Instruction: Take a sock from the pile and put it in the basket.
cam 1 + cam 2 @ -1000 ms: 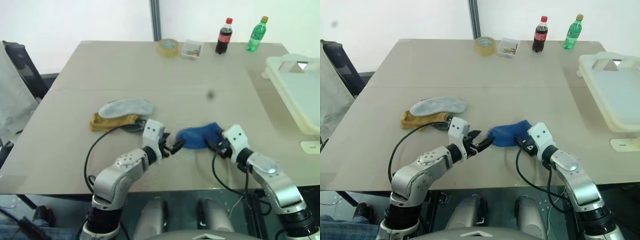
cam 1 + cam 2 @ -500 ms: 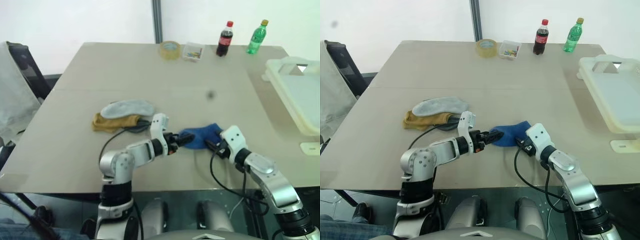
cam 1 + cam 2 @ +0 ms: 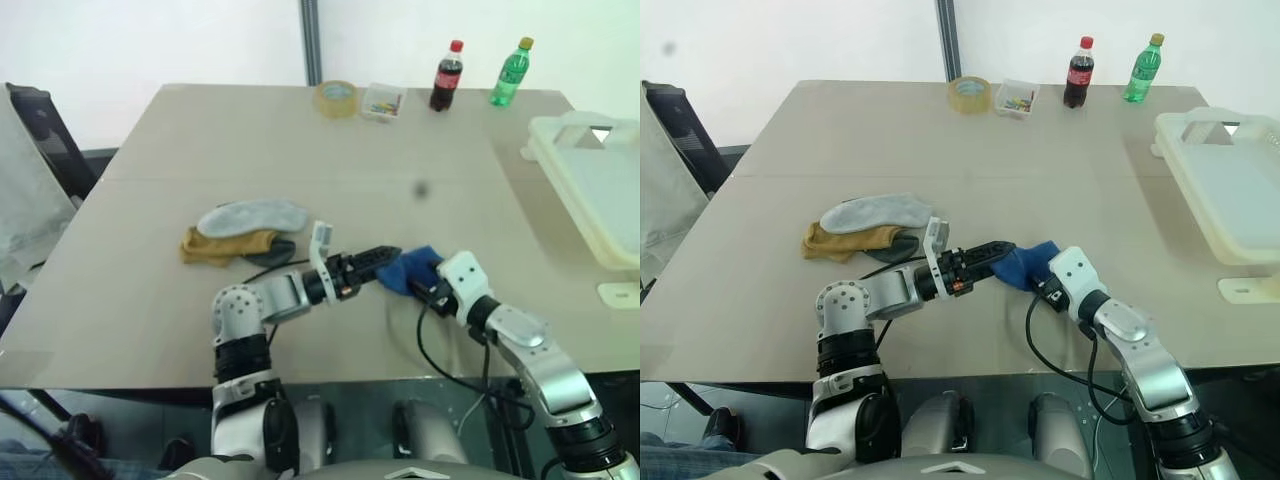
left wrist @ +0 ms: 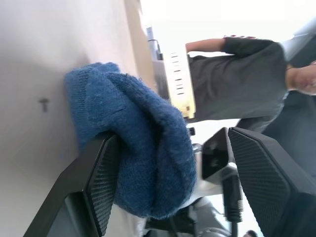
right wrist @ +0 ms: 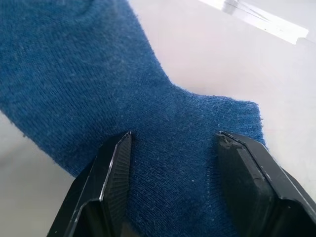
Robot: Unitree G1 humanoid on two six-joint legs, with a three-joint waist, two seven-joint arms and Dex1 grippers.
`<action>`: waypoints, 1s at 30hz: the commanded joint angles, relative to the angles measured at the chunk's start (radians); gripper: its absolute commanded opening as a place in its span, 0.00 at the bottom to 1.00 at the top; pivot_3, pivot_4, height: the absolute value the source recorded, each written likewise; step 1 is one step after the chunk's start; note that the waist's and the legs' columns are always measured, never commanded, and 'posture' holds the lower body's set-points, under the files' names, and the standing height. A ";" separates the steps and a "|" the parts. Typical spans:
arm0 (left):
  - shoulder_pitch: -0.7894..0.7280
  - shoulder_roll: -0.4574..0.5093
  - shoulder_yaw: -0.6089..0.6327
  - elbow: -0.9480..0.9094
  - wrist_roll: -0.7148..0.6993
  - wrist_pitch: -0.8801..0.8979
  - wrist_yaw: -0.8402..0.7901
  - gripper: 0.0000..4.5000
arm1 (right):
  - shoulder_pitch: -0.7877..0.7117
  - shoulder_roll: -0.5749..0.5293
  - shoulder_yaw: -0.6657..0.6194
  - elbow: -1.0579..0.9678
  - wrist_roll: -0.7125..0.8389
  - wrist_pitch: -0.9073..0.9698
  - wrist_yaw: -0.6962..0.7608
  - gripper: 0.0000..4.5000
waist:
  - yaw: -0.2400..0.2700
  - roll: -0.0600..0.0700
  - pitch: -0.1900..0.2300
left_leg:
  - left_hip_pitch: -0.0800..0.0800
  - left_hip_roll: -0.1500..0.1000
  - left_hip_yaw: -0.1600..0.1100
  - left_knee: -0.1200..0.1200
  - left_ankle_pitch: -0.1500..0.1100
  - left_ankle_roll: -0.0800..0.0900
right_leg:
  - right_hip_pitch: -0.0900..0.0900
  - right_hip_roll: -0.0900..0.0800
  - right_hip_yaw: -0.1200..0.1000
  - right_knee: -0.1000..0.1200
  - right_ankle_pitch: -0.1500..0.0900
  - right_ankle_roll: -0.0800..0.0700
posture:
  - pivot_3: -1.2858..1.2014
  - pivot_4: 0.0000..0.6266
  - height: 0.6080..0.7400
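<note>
Nearest the robot, both grippers meet at one blue sock [image 3: 412, 270] lying on the table [image 3: 300, 150] near its front edge, apart from the rest of the pile. The right gripper [image 5: 170, 163] stands part open, its two black fingers on either side of a fold of the cuff; whether they pinch the cloth or merely rest on it cannot be told. The left gripper [image 4: 168, 182] is spread wide, one finger [image 4: 101, 182] against the sock's side and the other well clear, so it holds nothing (judged: it is steadying or gathering the fabric so the right can lift it). Left of the grippers and a little farther lies the pile [image 3: 245, 230]: one light grey sock over one mustard, with a dark grey one just showing beneath. That makes four socks counted. The basket [image 3: 600, 190] sits at the far right edge, nothing visible in it, one only. Along the far edge stand one tape roll [image 3: 336, 96], one small clear box [image 3: 384, 101] and two bottles [image 3: 447, 75].
</note>
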 commanded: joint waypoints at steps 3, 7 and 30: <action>-0.021 -0.053 0.028 -0.027 -0.094 0.025 0.064 0.81 | -0.001 0.015 0.004 0.005 -0.023 -0.005 -0.013 0.62 | 0.000 0.000 0.000 | 0.000 0.000 0.000 0.000 0.000 0.000 | 0.000 0.000 0.000 0.000 0.000 0.000 | 0.52 0.24 1.00; -0.029 -0.085 0.031 -0.010 -0.126 0.002 0.107 0.81 | -0.017 0.026 0.000 0.004 -0.024 -0.011 -0.014 0.62 | 0.000 -0.001 0.001 | 0.000 0.000 0.000 0.000 0.000 0.000 | 0.000 0.000 0.000 0.000 0.000 0.000 | 0.52 0.24 1.00; -0.093 -0.138 -0.100 0.146 -0.128 -0.196 0.125 0.82 | -0.033 -0.287 -0.419 -0.390 0.504 0.583 0.211 0.90 | 0.004 -0.003 0.003 | -0.008 -0.001 -0.002 0.000 0.000 0.001 | -0.007 -0.002 -0.001 -0.002 0.000 -0.001 | 0.52 0.24 1.00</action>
